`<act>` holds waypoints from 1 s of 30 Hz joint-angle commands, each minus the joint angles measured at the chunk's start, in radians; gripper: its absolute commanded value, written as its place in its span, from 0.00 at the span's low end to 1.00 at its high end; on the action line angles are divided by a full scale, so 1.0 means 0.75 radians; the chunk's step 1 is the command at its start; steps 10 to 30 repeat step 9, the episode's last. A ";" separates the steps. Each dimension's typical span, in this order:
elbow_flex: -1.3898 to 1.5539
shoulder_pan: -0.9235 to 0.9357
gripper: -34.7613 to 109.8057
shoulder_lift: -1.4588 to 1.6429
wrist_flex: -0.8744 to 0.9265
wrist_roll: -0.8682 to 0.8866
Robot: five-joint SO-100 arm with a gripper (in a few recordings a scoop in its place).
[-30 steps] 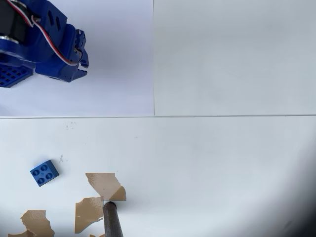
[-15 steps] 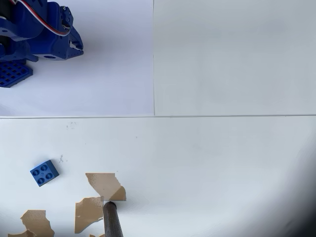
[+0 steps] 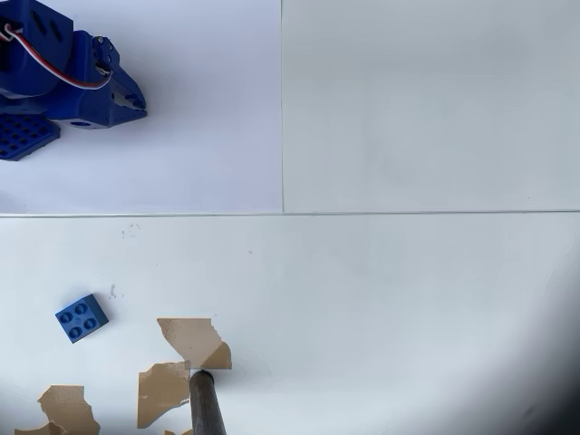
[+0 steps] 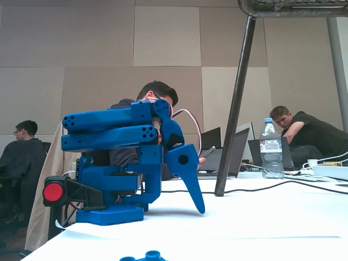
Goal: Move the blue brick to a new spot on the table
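— What's the biggest thing down there?

— The broad white panelled table (image 3: 408, 299), thin seams crossing it, brown chipped patches (image 3: 192, 340) near the bottom of the overhead view, a dark metal pole (image 3: 207, 406) standing among them.

— And you?

— I'm folded up at the top-left corner in the overhead view, beside my blue perforated base plate (image 3: 20, 138). My blue plastic gripper (image 4: 197, 202) points down at the table in the fixed view, jaws pressed together, nothing in them.

— The brick?

— The small square blue plastic brick (image 3: 81, 317) with four studs sits flat on the table, lower left overhead, left of the patches, well apart from me.
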 commanded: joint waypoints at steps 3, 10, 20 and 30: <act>0.025 0.033 0.24 0.047 -0.002 -0.020; 0.045 0.033 0.24 0.047 -0.014 0.004; 0.045 0.033 0.24 0.047 -0.014 0.004; 0.045 0.033 0.24 0.047 -0.014 0.004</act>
